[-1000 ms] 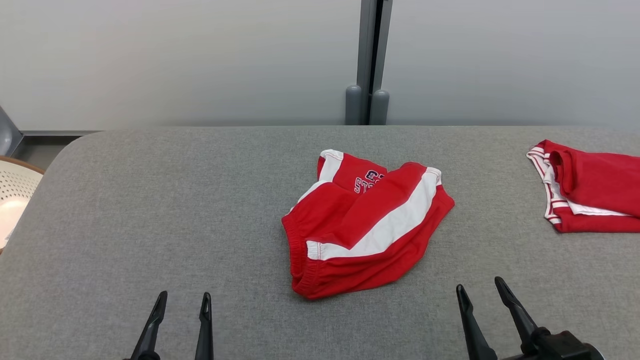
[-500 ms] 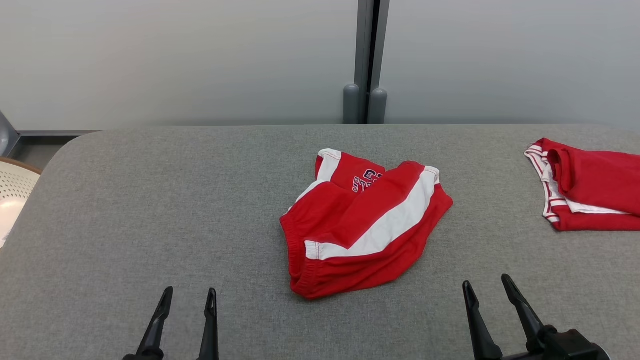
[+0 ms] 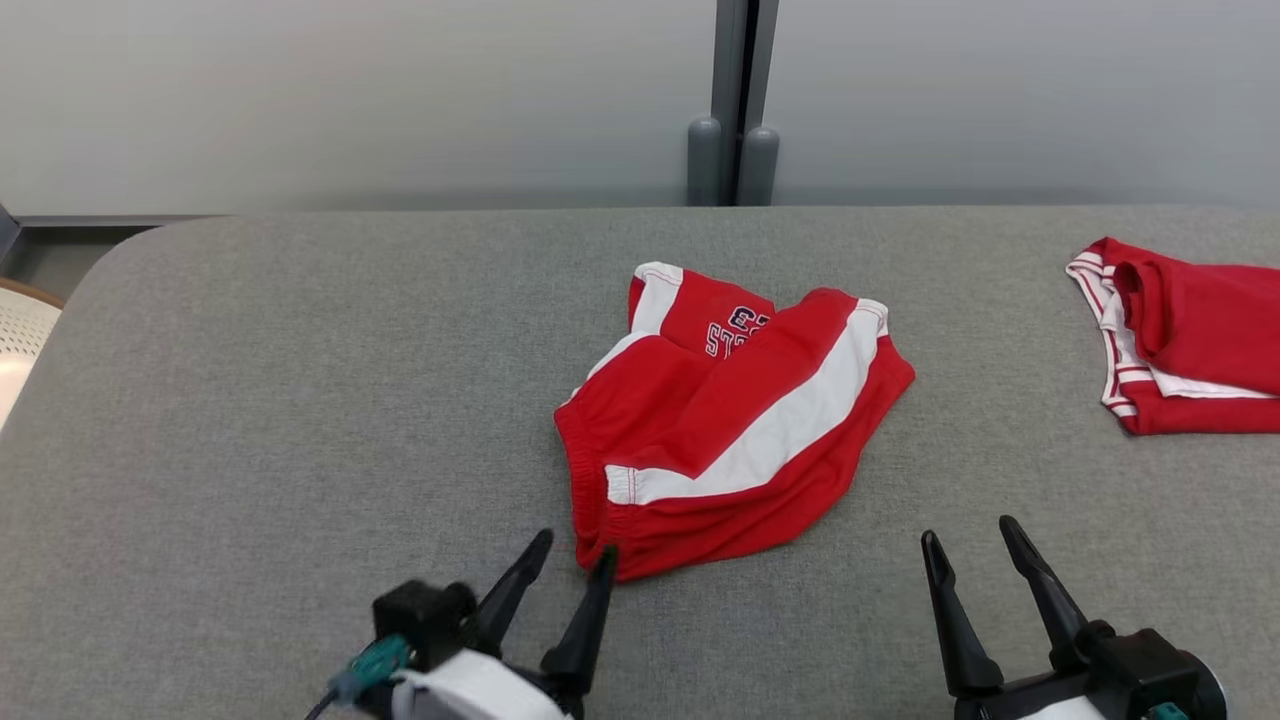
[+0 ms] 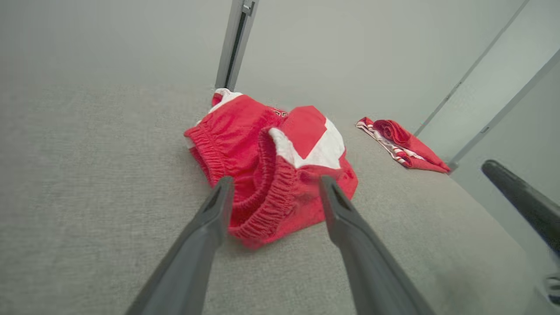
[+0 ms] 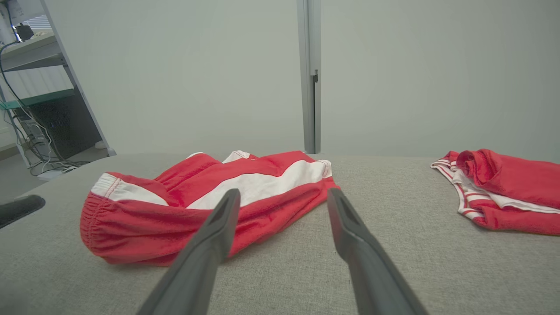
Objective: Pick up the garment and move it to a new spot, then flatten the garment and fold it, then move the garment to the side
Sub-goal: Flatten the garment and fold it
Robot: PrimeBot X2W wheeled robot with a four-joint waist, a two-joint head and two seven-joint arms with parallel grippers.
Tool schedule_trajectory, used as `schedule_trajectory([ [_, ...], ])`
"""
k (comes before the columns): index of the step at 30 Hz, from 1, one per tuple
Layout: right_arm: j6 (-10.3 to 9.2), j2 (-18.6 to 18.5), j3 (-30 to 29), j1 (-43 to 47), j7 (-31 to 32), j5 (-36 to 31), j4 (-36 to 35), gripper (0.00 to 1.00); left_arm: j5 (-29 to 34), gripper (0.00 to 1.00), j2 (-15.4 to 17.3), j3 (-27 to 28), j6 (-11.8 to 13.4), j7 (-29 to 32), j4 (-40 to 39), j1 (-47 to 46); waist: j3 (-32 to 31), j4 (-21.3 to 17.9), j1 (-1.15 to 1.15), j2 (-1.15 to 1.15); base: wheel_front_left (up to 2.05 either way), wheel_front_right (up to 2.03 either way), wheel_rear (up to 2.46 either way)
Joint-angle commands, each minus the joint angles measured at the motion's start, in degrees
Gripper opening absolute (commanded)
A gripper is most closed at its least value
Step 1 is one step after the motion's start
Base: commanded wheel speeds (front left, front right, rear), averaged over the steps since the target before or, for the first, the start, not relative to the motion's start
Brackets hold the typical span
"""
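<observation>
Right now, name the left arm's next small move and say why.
Probably ease the left gripper forward a little and close on the waistband of the shorts. Its jaws stand open, framing that bunched near corner in the wrist view, and nothing is gripped yet.

A folded red-and-white cloth (image 3: 1190, 345), perhaps a shirt, lies far right on the grey table (image 3: 250, 400).

The left hand (image 4: 275, 192), fingers spread, hovers just short of the waistband of red shorts (image 4: 245, 131) mid-surface (image 4: 87, 175); a second garment (image 4: 404, 146) lies by the far edge.
</observation>
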Motion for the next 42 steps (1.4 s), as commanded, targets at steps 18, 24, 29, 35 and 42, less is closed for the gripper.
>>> schedule_trajectory([
  [18,-0.13,-0.93,-0.47,-3.49,-0.04,-0.18,-0.28,1.00,-18.16,0.50,9.17,-7.58,-0.11,11.33,-3.76,-12.28,6.29,-3.79,0.00,0.00,0.00,0.00,0.00],
  [24,-0.13,-0.69,-0.51,-3.85,-0.04,-0.03,-0.15,1.00,-19.55,0.00,10.09,-8.62,-0.12,11.71,-4.12,-12.71,6.30,-4.43,0.00,0.00,0.00,0.00,0.00],
  [29,-0.13,-0.61,-1.63,-3.16,-0.04,-0.07,-0.59,1.00,-20.75,0.00,11.13,-8.81,-0.12,11.64,-6.16,-11.08,6.21,-3.69,0.00,0.00,0.00,0.00,0.00],
  [35,-0.13,-1.75,-2.47,-2.65,-0.04,-0.32,-1.45,1.00,-23.15,0.00,15.74,-6.38,1.13,12.78,-13.87,-5.88,7.27,-0.26,0.00,0.00,0.00,0.00,0.00],
  [42,-0.13,-4.12,-2.59,-3.31,-0.04,3.85,-2.02,1.00,-24.36,0.00,23.18,-0.51,5.05,12.49,-22.24,1.29,8.98,4.27,0.00,0.00,0.00,0.00,0.00],
])
